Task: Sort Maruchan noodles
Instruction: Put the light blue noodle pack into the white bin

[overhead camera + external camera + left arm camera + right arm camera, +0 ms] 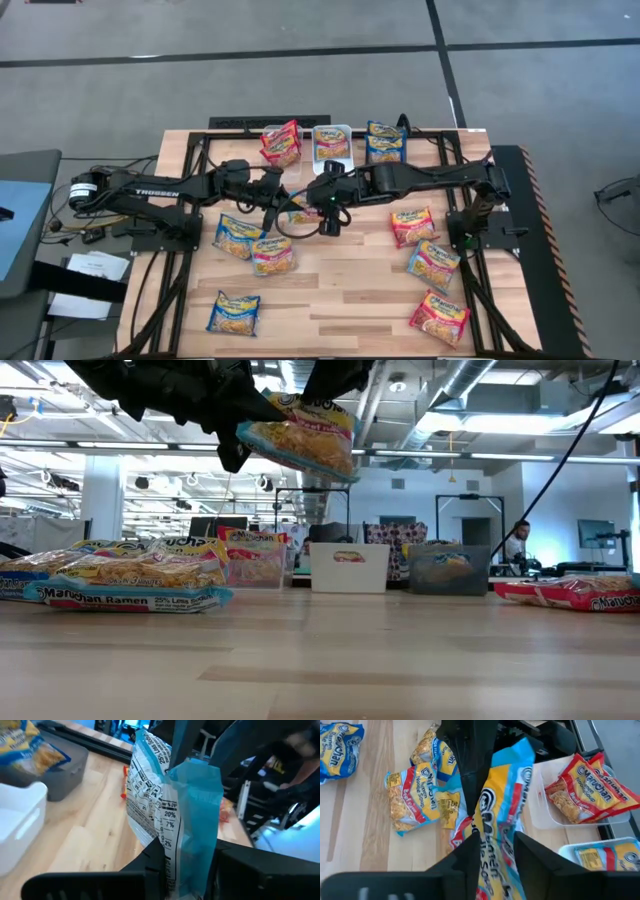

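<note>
A light blue and yellow Maruchan packet (303, 210) hangs in the air over the table's middle, between my two grippers; the low view shows this packet (300, 435) well above the boards. My left gripper (187, 865) reaches in from the left and is shut on it. My right gripper (497, 850) comes slanting down from the right, and its open fingers stand on either side of the packet's other end (500, 810). Several more packets lie flat on the table, among them one (238, 235) at the left and one (413, 226) at the right. My left gripper pinches one end of the packet (172, 855) between its two fingers, the printed back against one finger and the light blue side against the other. The fingers come nearly level from the table's left. The packet stands out beyond them, crumpled and clear of the table. My right gripper straddles the packet's other end; I cannot tell whether a finger touches it.
Along the far edge stand a clear bin (281, 143) with red packets, a white bin (332, 158) with one packet and a dark bin (386, 140) with blue ones. Loose packets lie near the front left (233, 312) and front right (440, 317). Bare boards show at the front middle.
</note>
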